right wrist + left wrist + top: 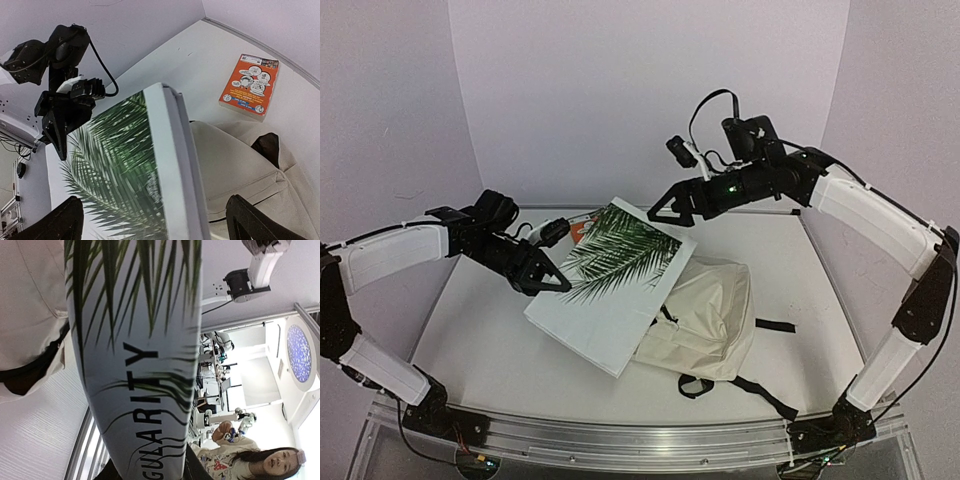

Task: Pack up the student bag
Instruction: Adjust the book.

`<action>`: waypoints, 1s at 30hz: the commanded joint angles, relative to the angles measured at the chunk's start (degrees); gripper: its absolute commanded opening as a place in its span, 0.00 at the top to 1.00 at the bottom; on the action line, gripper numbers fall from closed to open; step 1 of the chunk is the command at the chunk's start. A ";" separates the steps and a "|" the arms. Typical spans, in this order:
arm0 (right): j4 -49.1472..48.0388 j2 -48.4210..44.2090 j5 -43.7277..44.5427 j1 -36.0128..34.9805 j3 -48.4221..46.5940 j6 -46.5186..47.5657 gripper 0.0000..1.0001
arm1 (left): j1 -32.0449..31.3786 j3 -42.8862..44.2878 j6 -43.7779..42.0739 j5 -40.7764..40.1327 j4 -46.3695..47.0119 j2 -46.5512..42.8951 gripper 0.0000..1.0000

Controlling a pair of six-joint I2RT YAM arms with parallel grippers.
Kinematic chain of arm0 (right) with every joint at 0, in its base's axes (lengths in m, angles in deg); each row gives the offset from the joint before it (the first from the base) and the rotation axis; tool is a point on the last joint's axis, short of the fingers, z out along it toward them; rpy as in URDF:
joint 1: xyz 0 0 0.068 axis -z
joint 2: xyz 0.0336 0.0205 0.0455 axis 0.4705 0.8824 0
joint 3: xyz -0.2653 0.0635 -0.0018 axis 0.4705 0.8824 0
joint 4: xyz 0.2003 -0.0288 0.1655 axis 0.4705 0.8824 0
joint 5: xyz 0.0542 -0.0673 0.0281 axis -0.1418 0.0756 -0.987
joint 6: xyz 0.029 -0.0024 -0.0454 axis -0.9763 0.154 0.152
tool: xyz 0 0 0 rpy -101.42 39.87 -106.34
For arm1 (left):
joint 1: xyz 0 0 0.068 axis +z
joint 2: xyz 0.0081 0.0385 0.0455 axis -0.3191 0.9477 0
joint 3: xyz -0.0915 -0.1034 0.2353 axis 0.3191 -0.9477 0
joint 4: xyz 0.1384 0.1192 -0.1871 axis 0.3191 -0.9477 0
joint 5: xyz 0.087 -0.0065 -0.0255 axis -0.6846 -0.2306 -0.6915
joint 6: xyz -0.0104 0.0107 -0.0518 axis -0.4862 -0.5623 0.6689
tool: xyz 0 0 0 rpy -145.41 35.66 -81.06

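Student bag (710, 315): flat on the table (470, 340), right of centre, about 4 o'clock from the middle in the top view. Black straps trail toward 5 o'clock.
- Cream fabric, slumped and creased. Judged soft and light, with no shape of its own; the mouth will likely collapse unless 1 lip is pinched and lifted.
- Best holds, in my judgement: the fabric rim beside the zipper, or a strap.
- A dark gap shows at its far end in the right wrist view. Probably the opening; cannot confirm.

Large book (615, 280): tilted, lying over the bag's 10 o'clock side. Stiff, with a glossy cover; looks heavy and could slip.

Left gripper (552, 278): clamped narrow on the book's 9 o'clock edge.

Right gripper (662, 210): jaws spread fully, 1 finger either side of the book's far edge, gripping nothing.

Writing:
- The book cover has a palm-frond print and black capitals reading "GULARITY"; the start of the word is cut off.
- An orange booklet (249, 86) lies at the table's 11 o'clock. It shows cartoon panels; the text is too small to read.
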 commanded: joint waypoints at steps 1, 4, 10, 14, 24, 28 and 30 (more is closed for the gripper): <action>6.09 2.47 -8.15 4.71 -2.10 2.42 0.02 | -3.05 5.87 -9.86 4.57 -9.36 1.23 0.82; 6.79 4.31 -15.24 6.20 -1.08 2.53 0.02 | -4.73 7.46 -12.47 4.61 -11.82 2.52 0.82; 9.11 5.47 -26.54 6.22 0.20 5.84 0.02 | -5.62 10.55 -16.36 4.85 -15.78 5.49 0.81; 9.08 4.86 -32.33 6.24 1.33 6.23 0.02 | -5.78 12.16 -18.10 4.91 -17.07 7.17 0.82; 8.81 7.35 -40.46 6.22 4.78 8.48 0.39 | -5.80 16.01 -20.71 4.55 -19.57 9.81 0.84; 8.55 8.13 -39.64 6.28 3.18 8.25 0.62 | -5.80 14.79 -16.73 1.35 -14.56 8.84 0.67; 8.46 8.36 -39.10 6.23 2.45 7.77 0.65 | -5.64 13.47 -13.15 -0.55 -10.61 7.53 0.53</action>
